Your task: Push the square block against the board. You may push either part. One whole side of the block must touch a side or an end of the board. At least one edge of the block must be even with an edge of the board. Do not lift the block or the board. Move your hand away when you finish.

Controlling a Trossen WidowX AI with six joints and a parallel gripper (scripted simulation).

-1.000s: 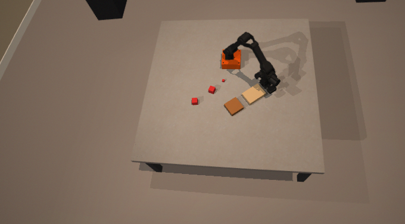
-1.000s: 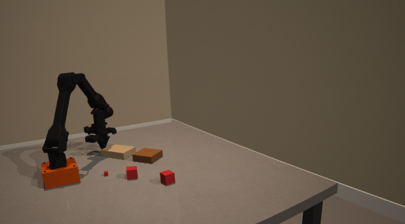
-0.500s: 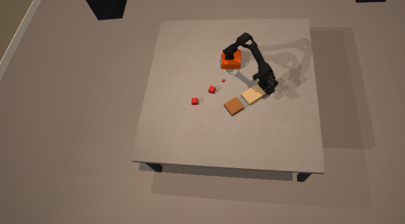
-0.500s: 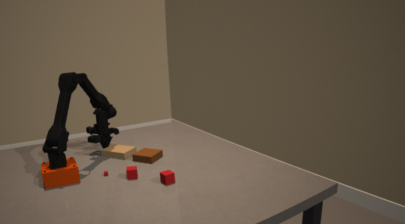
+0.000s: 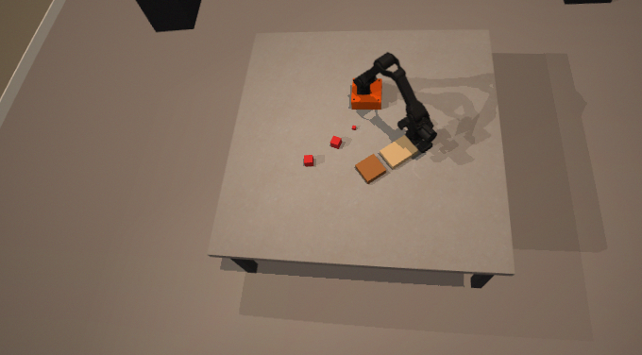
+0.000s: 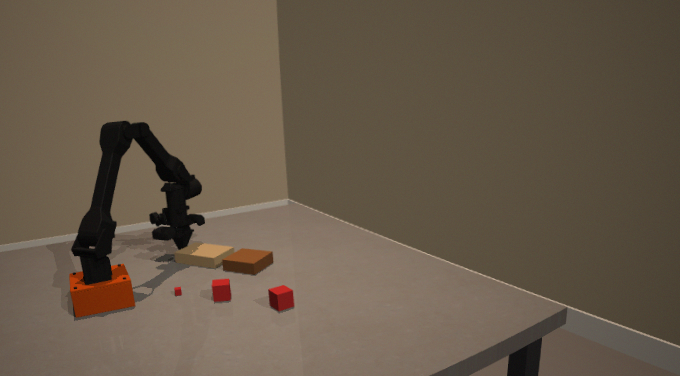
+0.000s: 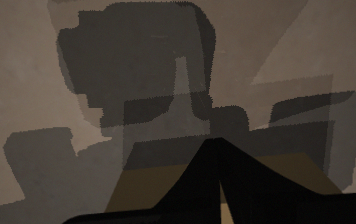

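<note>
The square block (image 5: 370, 168) (image 6: 248, 260) is brown and lies flat on the table. The longer tan board (image 5: 397, 152) (image 6: 208, 252) (image 7: 145, 187) lies flat beside it. A narrow gap separates the block's side from the board's near end, and these two sides look roughly parallel. My gripper (image 5: 422, 148) (image 6: 183, 247) (image 7: 214, 146) is shut and empty, pointing down at the board's far end, away from the block. Its fingertips are low, by the board's edge. The fingers hide part of the board in the wrist view, and I cannot tell whether they touch it.
Two red cubes (image 5: 335, 142) (image 5: 308, 160) (image 6: 221, 290) (image 6: 281, 298) and a tiny red cube (image 5: 353, 127) (image 6: 177, 291) sit to the left of the block in the top view. The orange arm base (image 5: 365, 103) (image 6: 103, 298) stands behind them.
</note>
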